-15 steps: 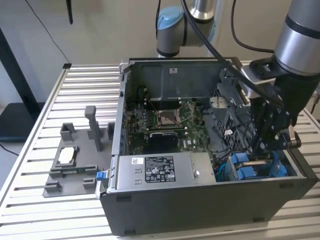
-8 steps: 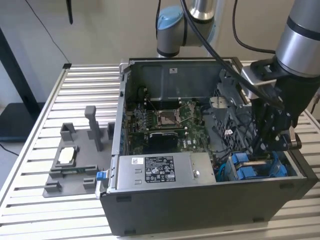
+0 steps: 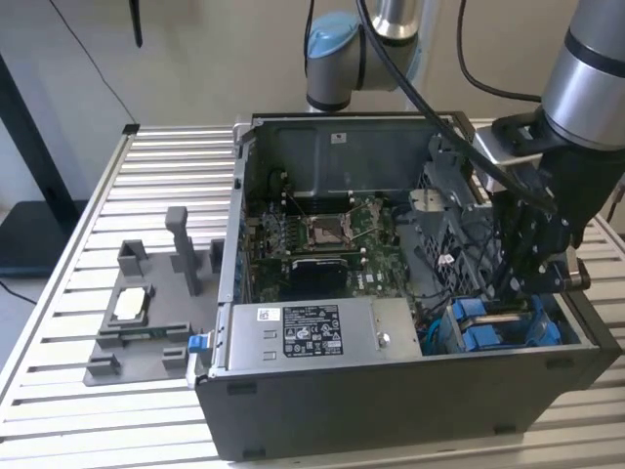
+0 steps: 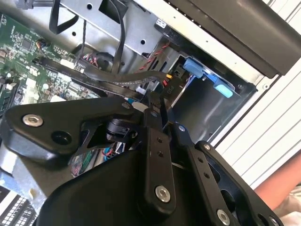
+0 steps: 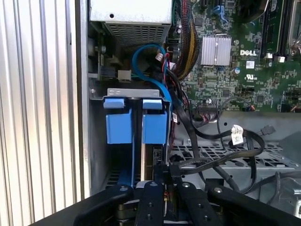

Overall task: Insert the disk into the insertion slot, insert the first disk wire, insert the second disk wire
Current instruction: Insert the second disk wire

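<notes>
The disk sits in the insertion slot (image 5: 136, 92) at the case's corner, and its bright blue carrier tabs (image 5: 155, 120) show in both wrist views and in the exterior view (image 3: 480, 326). My gripper (image 3: 518, 293) reaches down into the case right over those tabs. In the second wrist view its fingers (image 4: 159, 107) are pressed together on the black plug of a flat black disk wire (image 4: 117, 79), held beside the blue tab (image 4: 203, 70). The gripper (image 5: 158, 178) in the first wrist view hovers just off the carrier's end, with the plug dark between its tips.
The grey labelled power-supply box (image 3: 312, 327) lies along the case front, with the green motherboard (image 3: 322, 234) behind it. Loose black cables (image 5: 221, 141) loop beside the bay. A grey fixture (image 3: 146, 313) stands on the slatted table (image 3: 59, 322). A person's arm (image 4: 282, 188) is at the edge.
</notes>
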Controlling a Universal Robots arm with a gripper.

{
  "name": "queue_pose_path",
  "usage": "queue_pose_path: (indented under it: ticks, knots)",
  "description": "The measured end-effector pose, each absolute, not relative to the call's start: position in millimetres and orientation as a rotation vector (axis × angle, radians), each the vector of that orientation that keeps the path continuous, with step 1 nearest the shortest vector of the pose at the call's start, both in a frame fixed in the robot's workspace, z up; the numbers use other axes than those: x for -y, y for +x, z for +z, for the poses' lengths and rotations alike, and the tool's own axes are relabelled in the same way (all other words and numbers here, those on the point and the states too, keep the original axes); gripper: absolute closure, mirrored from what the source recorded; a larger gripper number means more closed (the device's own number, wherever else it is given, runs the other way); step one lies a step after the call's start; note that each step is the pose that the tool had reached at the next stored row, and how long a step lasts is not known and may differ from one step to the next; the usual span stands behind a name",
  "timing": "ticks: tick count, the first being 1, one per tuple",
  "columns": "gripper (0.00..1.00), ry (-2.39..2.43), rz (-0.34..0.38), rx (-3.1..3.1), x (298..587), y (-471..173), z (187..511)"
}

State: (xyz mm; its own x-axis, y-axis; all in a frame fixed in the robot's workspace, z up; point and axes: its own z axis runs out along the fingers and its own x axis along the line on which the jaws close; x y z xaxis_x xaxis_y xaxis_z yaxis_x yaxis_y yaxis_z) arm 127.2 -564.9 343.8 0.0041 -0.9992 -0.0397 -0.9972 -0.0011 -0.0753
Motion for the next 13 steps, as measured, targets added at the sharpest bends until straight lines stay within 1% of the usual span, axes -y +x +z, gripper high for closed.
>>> queue_pose_path:
  ticks: [5, 11, 13]
  knots:
    - [0.82, -2.165, -0.041, -2.159, 565, 125, 352]
    - [0.82, -2.15, -0.075, -2.143, 565, 114, 355]
    - [0.84, -2.147, -0.081, -2.14, 565, 113, 359]
